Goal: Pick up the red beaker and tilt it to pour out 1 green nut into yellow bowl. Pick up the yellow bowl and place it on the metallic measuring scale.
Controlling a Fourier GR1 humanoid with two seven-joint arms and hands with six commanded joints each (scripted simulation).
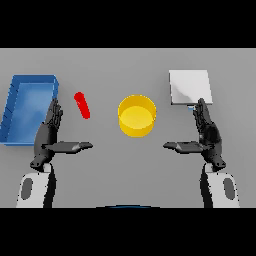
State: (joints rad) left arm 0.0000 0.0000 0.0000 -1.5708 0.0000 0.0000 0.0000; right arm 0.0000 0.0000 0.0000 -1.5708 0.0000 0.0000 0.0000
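The red beaker [82, 105] is a slim red cylinder lying tilted on the grey table, left of centre. To its right, at the middle, stands the yellow bowl [136, 116]; I see no nut in it. The metallic measuring scale [190, 86] is a pale square plate at the back right. My left hand [48, 136] hovers open at the lower left, fingers straight and thumb pointing inward, just below and left of the beaker. My right hand [207, 135] mirrors it at the lower right, open, its fingertips just under the scale's near edge. Neither hand touches anything.
A blue tray [30, 107] with raised walls sits at the far left, right beside my left hand. Bare grey table [127, 165] stretches between the two hands and in front of the bowl.
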